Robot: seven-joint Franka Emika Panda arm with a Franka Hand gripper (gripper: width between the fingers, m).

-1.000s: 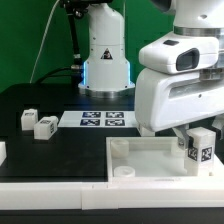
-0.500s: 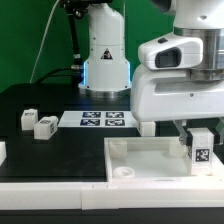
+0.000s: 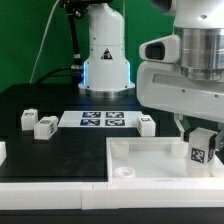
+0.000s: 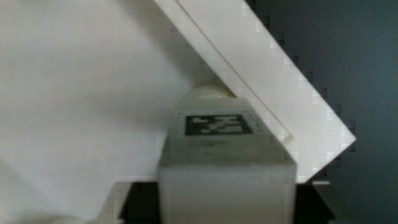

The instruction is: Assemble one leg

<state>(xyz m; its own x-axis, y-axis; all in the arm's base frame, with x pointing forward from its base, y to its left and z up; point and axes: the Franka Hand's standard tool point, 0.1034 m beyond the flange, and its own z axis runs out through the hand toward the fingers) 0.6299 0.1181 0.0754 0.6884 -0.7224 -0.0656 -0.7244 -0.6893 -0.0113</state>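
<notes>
My gripper is shut on a leg, a small white post with a black-and-white tag. It holds the leg upright at the right side of the large flat white panel, low over its right corner. In the wrist view the leg stands between the jaws with its tagged face toward the camera. Its tip is close to the panel's raised edge; whether they touch cannot be told. The panel has a round socket at its near left corner.
Two loose legs lie at the exterior view's left. Another leg lies just behind the panel. The marker board lies in the middle, in front of the robot base. A white part shows at the left edge.
My gripper has turned with the leg in it, uncovering more of the loose leg behind the panel.
</notes>
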